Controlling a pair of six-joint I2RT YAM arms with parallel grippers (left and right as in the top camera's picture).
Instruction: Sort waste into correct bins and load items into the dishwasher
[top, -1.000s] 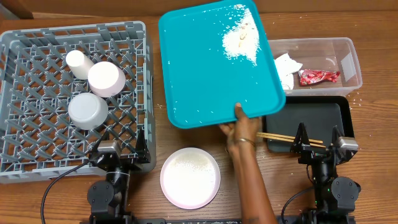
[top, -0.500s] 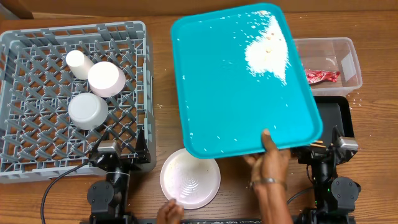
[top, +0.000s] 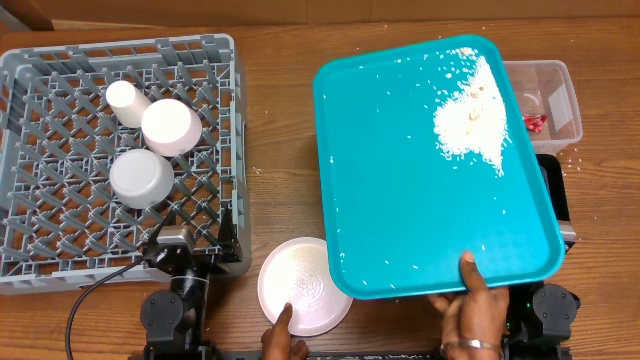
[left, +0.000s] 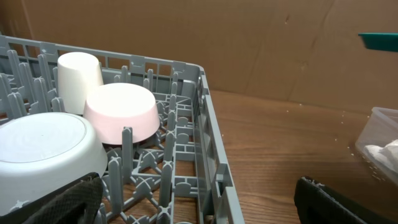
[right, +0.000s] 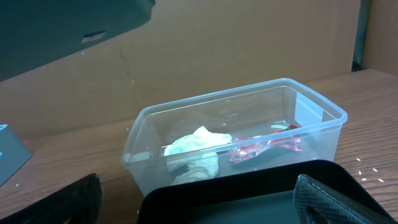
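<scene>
The grey dishwasher rack (top: 120, 42) holds a white cup (top: 125, 100), a pale pink bowl (top: 170, 126) and a white bowl (top: 140, 177), all upside down. A white plate (top: 300, 285) lies on the table in front. My left gripper (top: 195, 232) (left: 199, 208) stands open at the rack's near right corner, holding nothing. My right gripper (right: 199, 205) is open over the black tray (right: 249, 193). Behind it, the clear tub (right: 323, 118) holds the napkin (right: 196, 146) and the red wrapper (right: 264, 148). Rice grains (top: 472, 125) lie on the teal tray.
A person's hand (top: 470, 310) holds the teal tray (top: 400, 200) over the black tray and most of the clear tub (top: 555, 85), hiding my right gripper from overhead. A second hand (top: 280, 340) touches the plate's near edge.
The hand has carried the teal tray right and toward the front, covering the black tray and chopsticks. A second hand has come to the plate. Neither gripper has moved.
</scene>
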